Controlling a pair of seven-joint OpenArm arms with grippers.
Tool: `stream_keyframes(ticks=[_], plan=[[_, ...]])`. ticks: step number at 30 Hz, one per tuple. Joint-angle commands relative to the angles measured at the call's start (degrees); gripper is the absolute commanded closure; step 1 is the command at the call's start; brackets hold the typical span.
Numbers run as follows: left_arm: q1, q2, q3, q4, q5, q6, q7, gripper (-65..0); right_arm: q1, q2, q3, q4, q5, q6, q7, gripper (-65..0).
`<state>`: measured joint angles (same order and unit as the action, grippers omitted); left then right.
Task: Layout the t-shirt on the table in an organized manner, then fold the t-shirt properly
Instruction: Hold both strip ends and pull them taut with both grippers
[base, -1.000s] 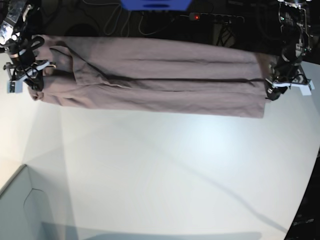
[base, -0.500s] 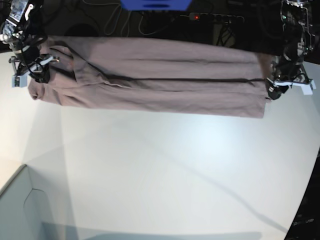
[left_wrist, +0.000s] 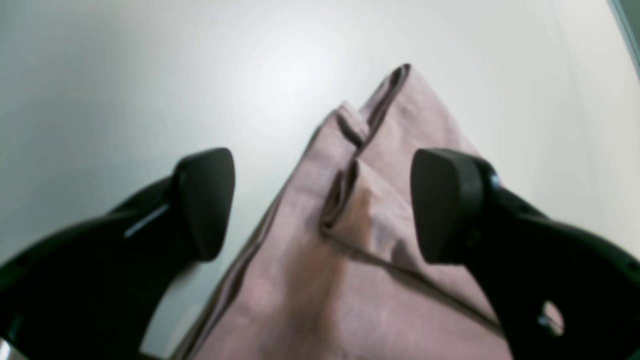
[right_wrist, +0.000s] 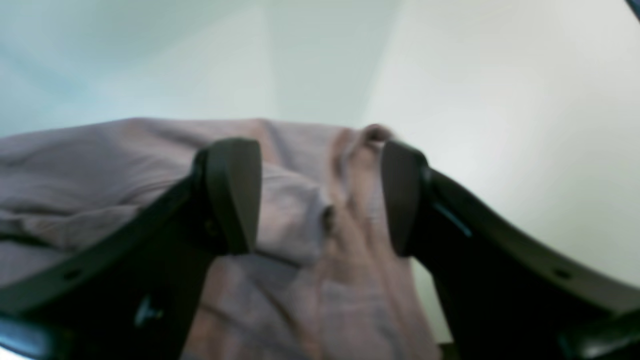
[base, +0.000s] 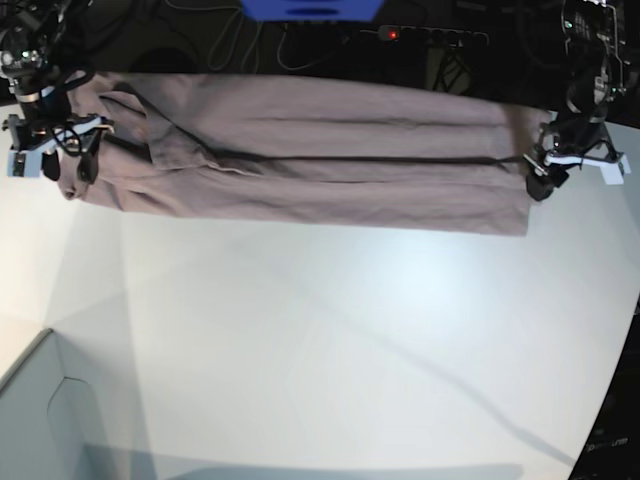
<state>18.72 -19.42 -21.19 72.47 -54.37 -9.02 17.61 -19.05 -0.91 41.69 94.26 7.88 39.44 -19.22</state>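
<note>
Left claw (left_wrist: 320, 205) and right claw (right_wrist: 320, 195), both spread wide and gripping nothing, hover over opposite ends of the t-shirt (base: 300, 155). The soft mauve cloth lies in a long creased band along the far edge of the smooth white desk (base: 350, 340). A pale box corner (base: 30, 420) sits nearby.

Both wrist views are soft and smeared: the t-shirt (left_wrist: 380, 240) shows folds near the left gripper (left_wrist: 320, 205) but no clear weave or hem line, and its lower part runs off the bottom edge. Around the right gripper (right_wrist: 320, 195) the cloth is a blur, cut off at left and bottom. In the base view the grippers are small but plain to see, the table (base: 330, 340) is cropped at left, right and bottom, and the collar label cannot be made out
</note>
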Motion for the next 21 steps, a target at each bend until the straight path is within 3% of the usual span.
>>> stream_keyframes(ticks=[1,11,13,20,21], plan=[[-0.1,-0.3,0.6,0.7,-0.4,-0.7,-0.9,-53.1,-0.2,0.6,-0.8,0.6,0.5,0.6,-0.1,-38.1],[-1.1,0.0,9.3,0.5,-0.4,-0.7,-0.9,-50.7,0.0,0.7,-3.8,-7.4,0.5,0.6,-2.0,-38.1],[-1.9,0.1,9.8,0.0,-0.4,-0.7,-0.9,-41.7,1.6,0.9,-3.6,-9.8,0.5,0.6,-2.0,-38.1],[-3.4,0.1,9.1,-4.3,-0.4,-0.7,-1.0,-0.5,4.4,4.2,-3.8,-18.5,0.5,0.6,-1.9,-38.1],[-3.3,-0.1,9.1,-4.3,-0.4,-0.7,-1.1,0.0,4.5,4.6,-3.9,-19.3,0.5,0.6,-1.9,-38.1]])
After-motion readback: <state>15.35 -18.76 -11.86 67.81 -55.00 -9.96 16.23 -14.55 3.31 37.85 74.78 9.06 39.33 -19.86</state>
